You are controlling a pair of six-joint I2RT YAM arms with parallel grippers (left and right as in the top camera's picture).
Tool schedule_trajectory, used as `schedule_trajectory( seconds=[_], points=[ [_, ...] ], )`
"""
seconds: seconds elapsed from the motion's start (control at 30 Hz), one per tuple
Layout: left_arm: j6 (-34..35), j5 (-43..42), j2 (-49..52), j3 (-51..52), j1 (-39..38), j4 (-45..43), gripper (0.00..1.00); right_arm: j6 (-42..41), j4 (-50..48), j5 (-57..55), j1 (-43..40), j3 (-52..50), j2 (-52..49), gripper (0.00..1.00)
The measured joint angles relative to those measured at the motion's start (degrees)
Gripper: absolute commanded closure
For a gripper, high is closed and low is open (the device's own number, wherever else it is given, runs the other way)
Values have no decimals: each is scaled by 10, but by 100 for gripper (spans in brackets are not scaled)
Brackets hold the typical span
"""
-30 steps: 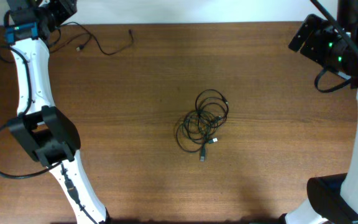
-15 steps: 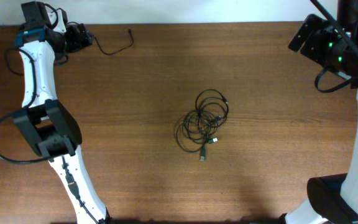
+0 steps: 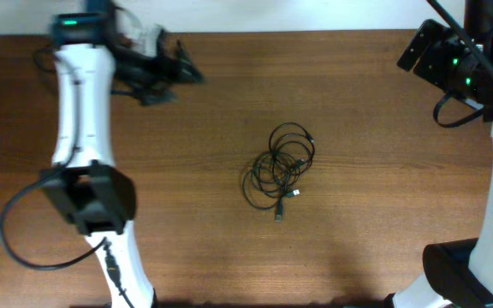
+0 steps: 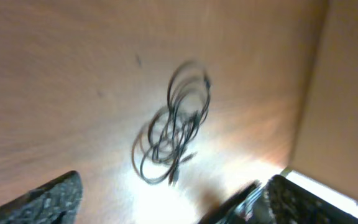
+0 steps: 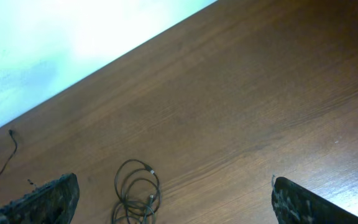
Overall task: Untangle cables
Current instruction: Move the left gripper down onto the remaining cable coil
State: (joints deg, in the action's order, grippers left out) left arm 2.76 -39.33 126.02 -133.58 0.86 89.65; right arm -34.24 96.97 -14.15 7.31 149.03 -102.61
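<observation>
Tabletop (image 3: 375, 222): brown wood grain, running up to a pale wall at the far edge.
Cables (image 3: 281, 169): one small knotted coil of thin black loops lying flat near the middle of the tabletop. Short plug ends stick out at its near side.
Cables, left wrist view (image 4: 174, 124): the same coil, blurred, lies ahead of the fingers, with a bright glare on the wood just below it.
Cables, right wrist view (image 5: 137, 194): the coil sits low in the picture, between the two fingertips and well beyond them.
Loose cord (image 5: 13, 149): a separate thin black strand curving near the far left edge of the tabletop, well apart from the coil.
Left gripper (image 4: 166, 205): jaws spread wide, with one fingertip in each lower corner of its wrist view. From overhead it is a blur at the far left (image 3: 174, 70), well apart from the coil.
Right gripper (image 5: 173, 208): jaws spread wide, holding no cable. From overhead it hangs at the far right corner (image 3: 418, 50), well apart from the coil.
</observation>
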Motion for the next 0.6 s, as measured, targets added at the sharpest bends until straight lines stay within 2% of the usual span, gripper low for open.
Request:
schedule_trajectory(
  seconds=[0.17, 0.33, 0.37, 0.4, 0.47, 0.53, 0.6],
  points=[
    [-19, 136, 0, 46, -145, 1, 1, 0, 0, 0, 0, 0, 0, 2],
    [-27, 229, 0, 123, -229, -23, 1, 0, 0, 0, 0, 0, 0, 2],
    [-28, 238, 0, 142, -240, -39, 2, 0, 0, 0, 0, 0, 0, 2],
    [-28, 247, 0, 162, -252, -55, 9, 0, 0, 0, 0, 0, 0, 1],
    [-28, 264, 0, 201, -270, -87, 12, 0, 0, 0, 0, 0, 0, 2],
    [-31, 278, 0, 245, -289, -116, 22, 0, 0, 0, 0, 0, 0, 2],
    [-31, 285, 0, 277, -301, -139, 24, 0, 0, 0, 0, 0, 0, 2]
  ],
)
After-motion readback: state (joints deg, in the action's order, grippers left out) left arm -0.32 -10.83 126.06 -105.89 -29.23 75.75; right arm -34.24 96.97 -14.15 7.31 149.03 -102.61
